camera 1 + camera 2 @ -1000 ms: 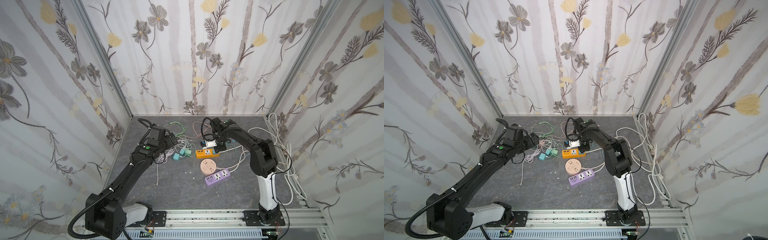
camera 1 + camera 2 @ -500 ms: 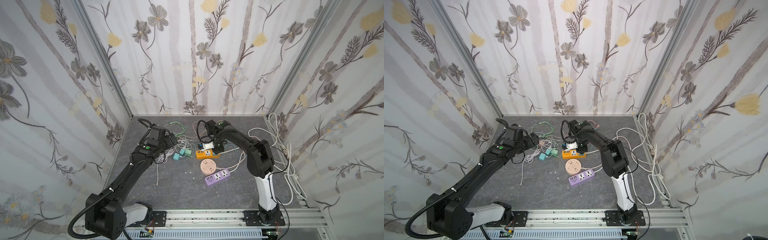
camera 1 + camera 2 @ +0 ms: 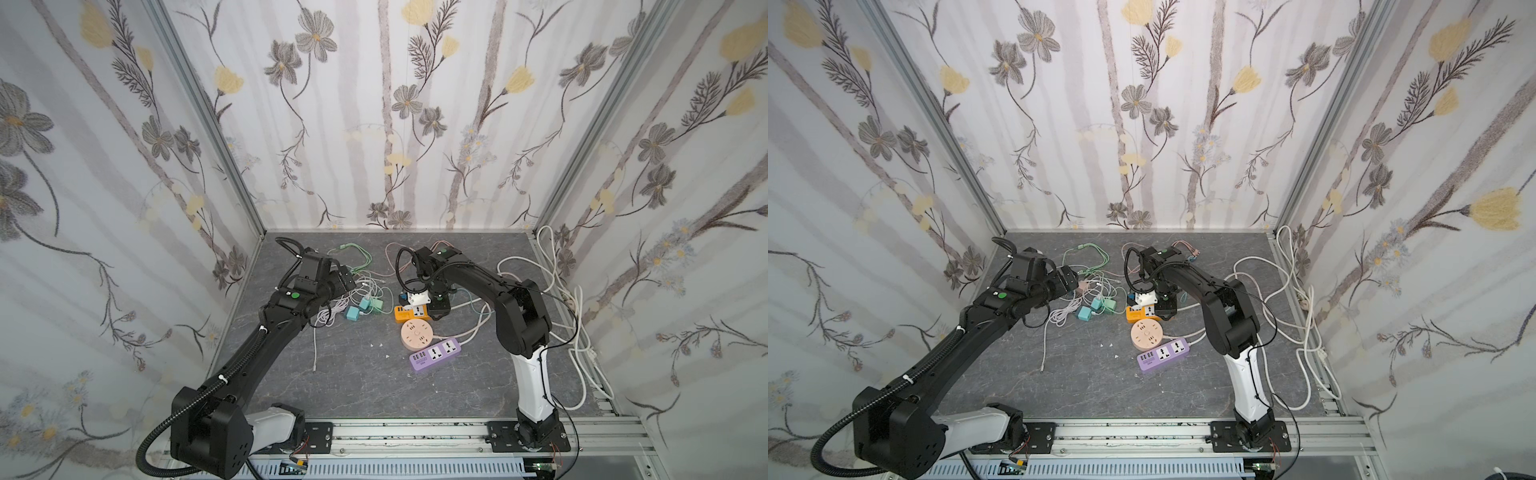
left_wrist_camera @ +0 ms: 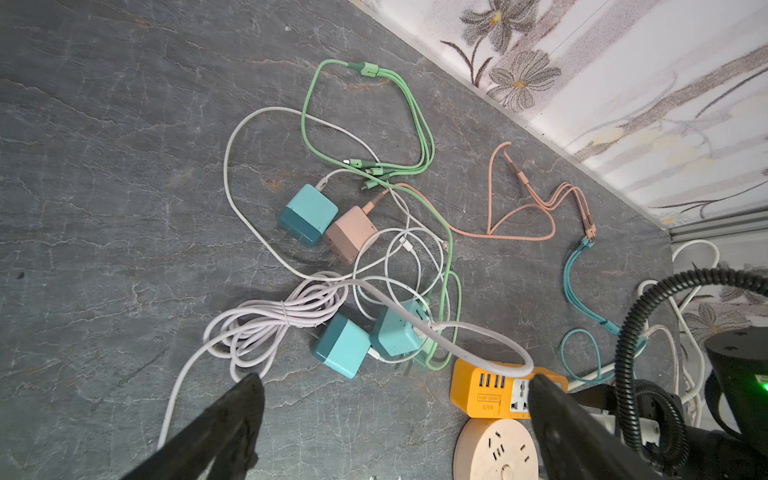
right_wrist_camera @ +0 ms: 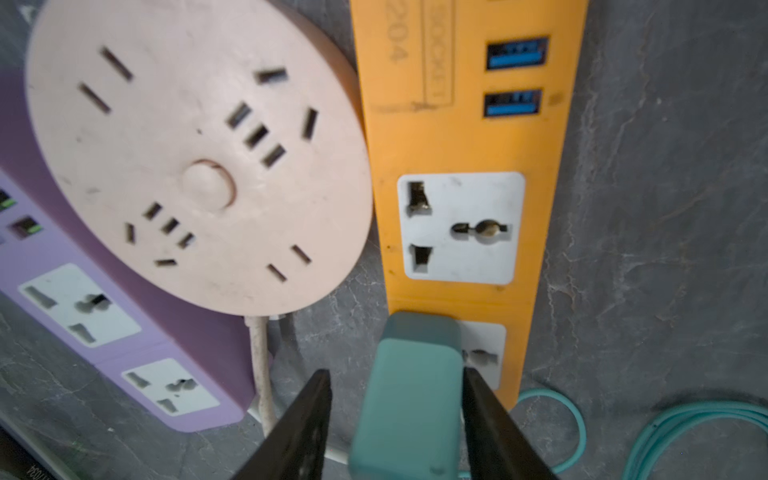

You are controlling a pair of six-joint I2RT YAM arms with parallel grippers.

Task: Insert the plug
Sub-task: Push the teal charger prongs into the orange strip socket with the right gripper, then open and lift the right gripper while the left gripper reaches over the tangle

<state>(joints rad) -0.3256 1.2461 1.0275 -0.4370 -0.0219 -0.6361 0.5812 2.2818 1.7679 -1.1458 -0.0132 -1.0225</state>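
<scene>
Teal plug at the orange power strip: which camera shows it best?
The right wrist view. There the teal plug fills the foreground, standing at the end socket of the orange power strip between the right hand's fingers. In both top views that hand covers it; in the left wrist view it is hidden too.

We see a round pink socket [image 3: 417, 335] touching a purple strip [image 3: 435, 353]; well left, a pink charger [image 4: 351, 232] sits against 1 teal charger [image 4: 307, 216] (a pale cable bundle [image 4: 272, 318] lies nearby), near a looped green cable [image 4: 409, 108].
</scene>
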